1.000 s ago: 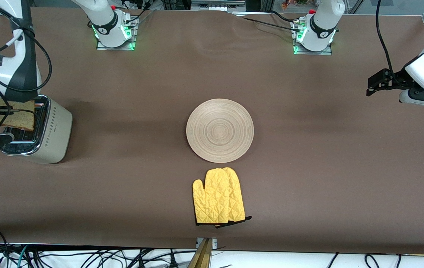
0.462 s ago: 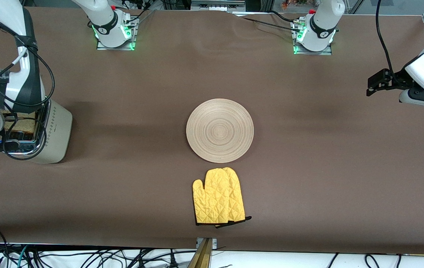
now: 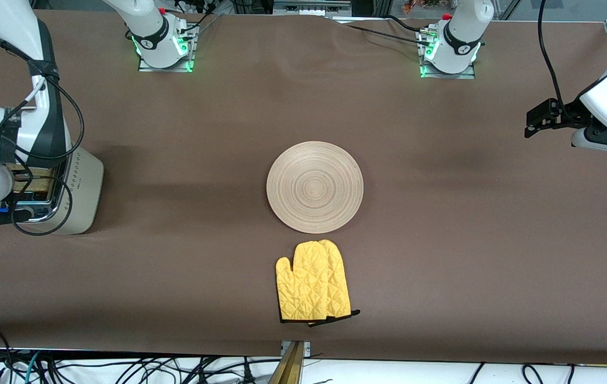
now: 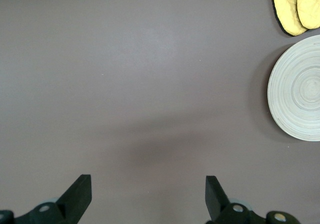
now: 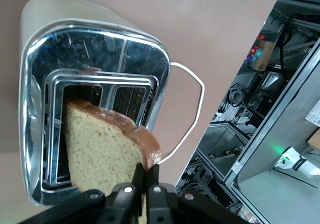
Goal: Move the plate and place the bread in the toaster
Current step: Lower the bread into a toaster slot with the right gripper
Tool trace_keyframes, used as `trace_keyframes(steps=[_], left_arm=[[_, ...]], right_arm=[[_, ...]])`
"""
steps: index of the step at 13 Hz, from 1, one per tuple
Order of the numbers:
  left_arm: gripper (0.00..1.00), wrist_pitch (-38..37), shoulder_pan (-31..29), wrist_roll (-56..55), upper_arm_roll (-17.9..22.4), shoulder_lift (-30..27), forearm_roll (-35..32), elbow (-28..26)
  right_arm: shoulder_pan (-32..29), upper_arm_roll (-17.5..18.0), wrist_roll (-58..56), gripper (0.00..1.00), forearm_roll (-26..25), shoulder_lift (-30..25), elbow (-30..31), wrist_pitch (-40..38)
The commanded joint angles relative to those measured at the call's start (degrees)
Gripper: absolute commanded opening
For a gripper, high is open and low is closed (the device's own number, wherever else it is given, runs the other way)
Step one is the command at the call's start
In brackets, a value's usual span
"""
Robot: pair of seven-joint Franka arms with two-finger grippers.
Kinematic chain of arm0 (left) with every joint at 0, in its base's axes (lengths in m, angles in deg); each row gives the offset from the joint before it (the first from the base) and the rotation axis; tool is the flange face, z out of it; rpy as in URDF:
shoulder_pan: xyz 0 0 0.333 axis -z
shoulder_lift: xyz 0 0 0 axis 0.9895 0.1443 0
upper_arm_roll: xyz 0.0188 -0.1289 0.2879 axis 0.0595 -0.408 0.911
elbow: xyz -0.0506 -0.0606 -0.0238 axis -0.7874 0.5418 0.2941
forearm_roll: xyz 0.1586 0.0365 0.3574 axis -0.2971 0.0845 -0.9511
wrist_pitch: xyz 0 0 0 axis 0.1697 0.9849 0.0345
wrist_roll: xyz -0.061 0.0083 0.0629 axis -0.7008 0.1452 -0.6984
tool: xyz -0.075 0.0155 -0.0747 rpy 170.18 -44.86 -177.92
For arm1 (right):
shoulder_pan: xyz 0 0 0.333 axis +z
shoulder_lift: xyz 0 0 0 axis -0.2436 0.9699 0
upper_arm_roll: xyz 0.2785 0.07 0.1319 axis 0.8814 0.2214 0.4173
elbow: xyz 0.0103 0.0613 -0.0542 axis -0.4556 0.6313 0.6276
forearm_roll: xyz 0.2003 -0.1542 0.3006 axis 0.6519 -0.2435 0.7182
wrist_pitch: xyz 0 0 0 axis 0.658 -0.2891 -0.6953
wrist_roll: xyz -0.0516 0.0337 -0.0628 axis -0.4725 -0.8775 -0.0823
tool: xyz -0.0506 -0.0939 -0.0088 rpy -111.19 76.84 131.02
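half the job looks nearly finished, as far as these views allow. the right gripper [image 5: 146,181] is over the toaster [image 3: 77,194] at the right arm's end of the table, its fingers pinched on the crust edge of the bread [image 5: 102,154]. in the right wrist view the slice stands tilted, its lower part already down inside one slot of the toaster's chrome top, its upper part above the rim. so the bread is entering but is not yet released or seated, i judge.

the plate [image 3: 315,186] lies flat in the middle of the table, bare, with a yellow oven mitt [image 3: 312,281] just beside it, nearer to the front camera. whether the plate has reached its intended place cannot be told from these views.

the left gripper [image 4: 147,196] waits over bare tablecloth toward the left arm's end, fingers spread apart, holding nothing, well apart from the plate.

what seems left: lower the slice fully, let go, pull clear.
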Motion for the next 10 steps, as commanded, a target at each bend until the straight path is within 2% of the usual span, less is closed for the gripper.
trace_keyframes(steps=[1, 4, 10], left_arm=[[1.00, -1.11, 0.15, -0.39, 0.24, -0.65, 1.01, 0.09], [1.00, -1.11, 0.06, -0.30, 0.32, -0.65, 1.01, 0.00], [1.00, -1.29, 0.06, -0.30, 0.32, -0.65, 1.01, 0.09]], right_arm=[[-0.27, 0.39, 0.58, 0.00, -1.11, -0.02, -0.35, 1.63], [-0.09, 0.57, 0.40, 0.00, -2.95, -0.28, -1.93, 0.75], [0.34, 1.00, 5.49, 0.00, -2.26, 0.33, -1.15, 0.93]])
